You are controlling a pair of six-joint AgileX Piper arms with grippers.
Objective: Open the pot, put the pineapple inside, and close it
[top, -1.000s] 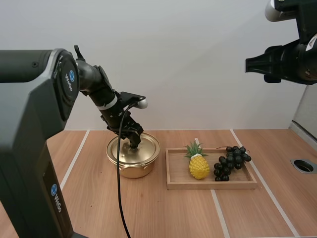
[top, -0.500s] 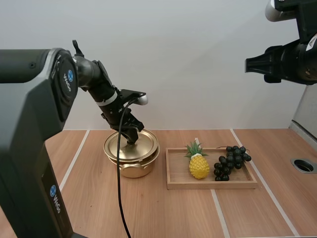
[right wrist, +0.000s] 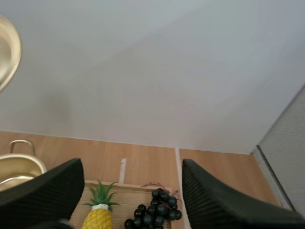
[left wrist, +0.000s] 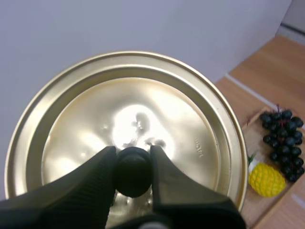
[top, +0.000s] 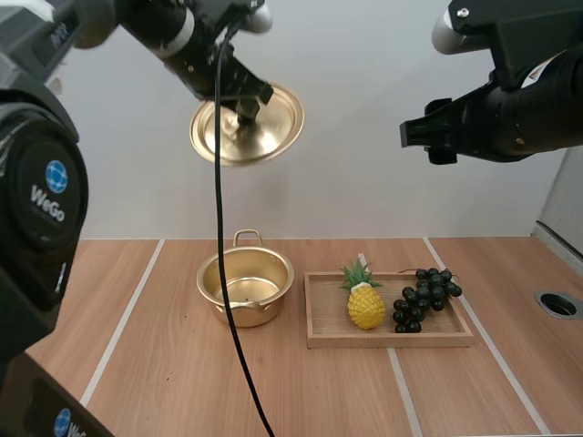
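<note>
The lid (left wrist: 186, 124) and pot (top: 242, 312) are glossy gold metal; the tray (top: 392, 341) and tabletop (top: 319, 391) are matt pale wood.

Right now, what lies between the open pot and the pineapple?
In the high view, only a narrow strip of bare table and the wooden tray's end wall lie between the pot and the pineapple, which stands in the tray.

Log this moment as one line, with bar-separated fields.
left pincer: shut on lid | lid: held above open pot | right pincer: open, raised | pineapple: on tray beside grapes
</note>
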